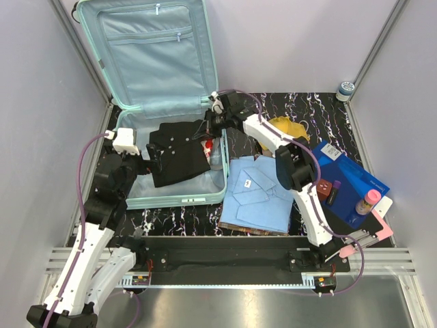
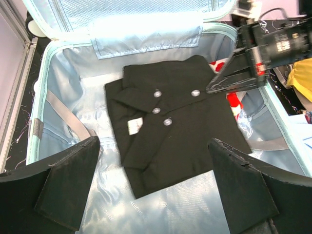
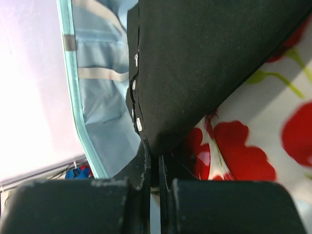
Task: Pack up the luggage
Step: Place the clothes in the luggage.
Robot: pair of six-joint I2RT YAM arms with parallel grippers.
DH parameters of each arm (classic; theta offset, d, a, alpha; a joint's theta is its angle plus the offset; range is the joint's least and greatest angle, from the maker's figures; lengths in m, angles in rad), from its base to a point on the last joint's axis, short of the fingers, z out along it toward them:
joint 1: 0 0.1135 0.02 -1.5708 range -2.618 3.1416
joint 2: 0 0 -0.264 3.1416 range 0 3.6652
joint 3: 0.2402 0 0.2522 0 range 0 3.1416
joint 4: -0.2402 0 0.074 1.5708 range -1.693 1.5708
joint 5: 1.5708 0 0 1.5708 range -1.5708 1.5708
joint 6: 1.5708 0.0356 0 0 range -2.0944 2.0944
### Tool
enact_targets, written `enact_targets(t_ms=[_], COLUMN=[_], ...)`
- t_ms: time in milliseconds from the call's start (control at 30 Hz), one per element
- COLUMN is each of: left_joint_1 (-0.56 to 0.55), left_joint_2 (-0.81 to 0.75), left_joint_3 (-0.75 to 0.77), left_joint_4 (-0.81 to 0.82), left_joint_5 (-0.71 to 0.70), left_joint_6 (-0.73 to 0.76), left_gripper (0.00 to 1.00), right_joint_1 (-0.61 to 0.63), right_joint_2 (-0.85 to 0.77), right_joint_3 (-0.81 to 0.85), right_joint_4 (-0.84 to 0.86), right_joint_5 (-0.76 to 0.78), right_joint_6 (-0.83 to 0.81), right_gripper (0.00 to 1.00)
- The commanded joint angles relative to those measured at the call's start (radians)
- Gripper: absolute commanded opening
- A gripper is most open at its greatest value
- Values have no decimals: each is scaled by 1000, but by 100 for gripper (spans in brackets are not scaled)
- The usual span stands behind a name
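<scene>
The luggage (image 1: 174, 198) lies open on the far left part of the desk (image 1: 321, 113). Its lid stands upright against the back wall and its tray faces up. Inside the luggage a folded black shirt (image 1: 179, 154) rests on the pale lining, collar and buttons upward, filling most of the middle of the tray. Under the shirt's right side, against the luggage's right wall, a white cloth with red flowers (image 3: 243, 146) shows.

The right end effector (image 3: 155, 151) reaches over the luggage's right wall near the far corner. It is clenched, its two fingers pressed together on the edge of the black shirt (the wrist view shows the dark fabric running down into the pinch).

The left end effector (image 2: 155, 144) hangs over the luggage's left side, released, its fingers spread wide above the left edge of the shirt and touching nothing.

Just beside the luggage's right wall a folded light blue shirt (image 1: 259, 195) lies on the desk. A yellow item (image 1: 290, 128) sits farther right of the luggage, and a flat blue box (image 1: 348, 181) lies well to its right.
</scene>
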Motion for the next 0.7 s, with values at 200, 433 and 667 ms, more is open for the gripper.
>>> enact_targets(t_ms=[200, 433, 667], left_joint_1=[-4, -4, -5], left_joint_2=[-6, -6, -6], left_joint_3=[-7, -7, -7], left_joint_4=[33, 31, 31], left_joint_5=[-10, -8, -3], left_joint_6=[0, 0, -2], left_gripper=[99, 99, 99], right_joint_1=[-27, -28, -28], right_joint_2=[-200, -218, -241], right_joint_3=[-106, -147, -172], right_joint_4=[7, -65, -151], right_joint_5=[123, 238, 385], right_joint_6=[-53, -74, -91], right_gripper=[0, 0, 0])
